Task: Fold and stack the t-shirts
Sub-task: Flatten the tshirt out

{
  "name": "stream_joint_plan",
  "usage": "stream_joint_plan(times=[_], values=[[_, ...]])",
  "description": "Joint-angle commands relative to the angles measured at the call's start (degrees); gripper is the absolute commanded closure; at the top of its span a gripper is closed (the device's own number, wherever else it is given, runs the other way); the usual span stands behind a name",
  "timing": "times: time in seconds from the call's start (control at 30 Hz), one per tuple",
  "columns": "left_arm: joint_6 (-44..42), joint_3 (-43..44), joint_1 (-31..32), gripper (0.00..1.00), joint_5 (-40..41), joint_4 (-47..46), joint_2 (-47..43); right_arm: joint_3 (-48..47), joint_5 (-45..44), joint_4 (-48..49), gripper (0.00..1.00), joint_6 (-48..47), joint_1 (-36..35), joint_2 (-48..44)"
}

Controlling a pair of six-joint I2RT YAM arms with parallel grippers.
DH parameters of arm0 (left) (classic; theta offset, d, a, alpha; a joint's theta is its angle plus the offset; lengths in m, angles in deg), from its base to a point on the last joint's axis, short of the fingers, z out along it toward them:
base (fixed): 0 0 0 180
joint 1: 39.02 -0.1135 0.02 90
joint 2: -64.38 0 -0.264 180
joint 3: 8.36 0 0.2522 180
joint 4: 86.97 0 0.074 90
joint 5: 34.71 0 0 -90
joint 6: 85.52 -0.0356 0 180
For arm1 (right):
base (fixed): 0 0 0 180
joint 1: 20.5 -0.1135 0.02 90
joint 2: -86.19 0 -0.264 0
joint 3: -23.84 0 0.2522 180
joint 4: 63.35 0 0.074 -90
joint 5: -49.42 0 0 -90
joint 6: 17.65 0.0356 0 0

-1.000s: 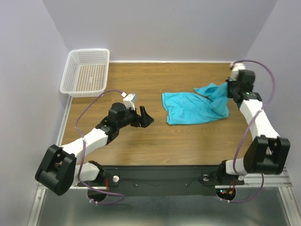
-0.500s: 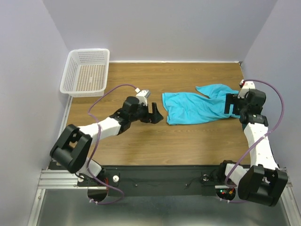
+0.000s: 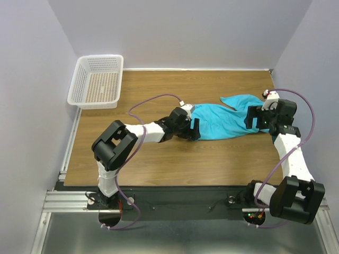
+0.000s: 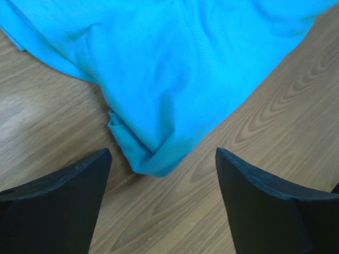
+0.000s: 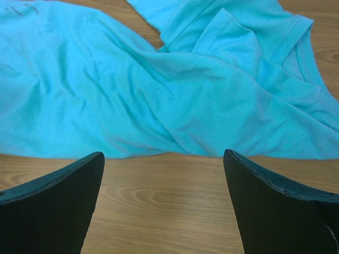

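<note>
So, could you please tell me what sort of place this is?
Probably a robotics lab test cell: left arm and right arm bolted to a metal rail at a wood-grain table, plain walls closing it in, just a turquoise t-shirt and basket.

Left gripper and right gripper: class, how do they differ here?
The left gripper faces a rolled corner at the shirt's left end; the right gripper faces a long edge at its right end. The left arm reaches across the table's middle; the right arm is on its own side. Both are open, holding nothing.
</note>
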Motion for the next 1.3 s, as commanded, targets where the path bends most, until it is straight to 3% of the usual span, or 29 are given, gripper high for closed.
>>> stream_joint_plan(times=[0.0, 0.03, 0.13, 0.17, 0.2, 0.23, 0.27, 0.3, 0.5, 0.67, 0.7, 0.73, 0.8, 0.9, 1.07, 1.27], values=[[0.4, 4.8, 1.8, 0.13, 4.4, 3.3, 2.3, 0.1, 1.7, 1.4, 0.00, 0.6, -0.2, -2.0], [0.4, 5.9, 1.9, 0.14, 4.2, 3.5, 3.1, 0.2, 1.7, 1.4, 0.00, 0.7, -0.3, -2.3], [0.1, 8.6, 2.2, 0.36, 4.0, 5.3, 6.9, 0.6, 2.1, 1.4, 0.00, 1.0, -0.3, -2.6], [0.0, 8.8, 2.2, 0.46, 4.2, 5.7, 7.1, 0.7, 2.0, 1.3, 0.00, 1.0, -0.3, -2.8], [-0.1, 8.9, 2.3, 0.69, 4.7, 5.8, 7.0, 0.7, 1.7, 1.4, 0.00, 1.0, -0.3, -3.0], [-0.6, 8.6, 2.3, 0.83, 5.6, 6.0, 5.8, 0.8, 1.6, 1.4, 0.00, 1.0, -0.3, -3.4], [-1.1, 8.2, 2.3, 0.95, 6.7, 7.1, 4.6, 0.8, 1.4, 1.3, 0.00, 0.9, -0.3, -3.6], [-1.8, 7.7, 2.3, 1.00, 8.2, 7.8, 3.0, 0.8, 1.2, 1.3, 0.00, 0.8, -0.2, -3.9], [-5.1, -1.9, 2.3, 1.00, 17.9, 17.5, -16.9, -0.1, 0.7, 1.1, 0.00, -0.3, -0.3, -4.7], [-1.3, -10.7, 2.3, 1.00, 9.9, 28.4, -28.6, -1.2, 3.9, 1.0, 0.00, -1.1, -0.4, -2.5], [0.7, -12.4, 2.3, 0.85, 8.2, 28.9, -30.2, -1.3, 5.4, 1.0, 0.00, -1.1, -0.3, -1.0], [2.0, -15.1, 2.3, 0.78, 7.1, 29.2, -32.1, -1.9, 6.1, 1.0, 0.00, -1.4, -0.3, -0.1], [6.5, -16.7, 2.3, 0.49, 8.9, 31.4, -39.0, -2.7, 8.8, 0.4, 0.00, -2.3, -0.3, 2.0], [9.7, -15.7, 2.2, 0.27, 16.1, 35.3, -47.9, -4.8, 12.4, 0.3, 0.00, -4.9, -0.3, 8.9], [9.4, -15.7, 0.8, 0.13, 22.6, 32.4, -55.2, -12.8, 17.5, 0.2, 0.05, -4.7, -0.4, 21.6], [5.5, -21.3, -8.8, 0.11, 17.2, 17.9, -49.1, -22.9, 16.9, 0.2, 0.21, 1.0, -0.5, 34.6]])
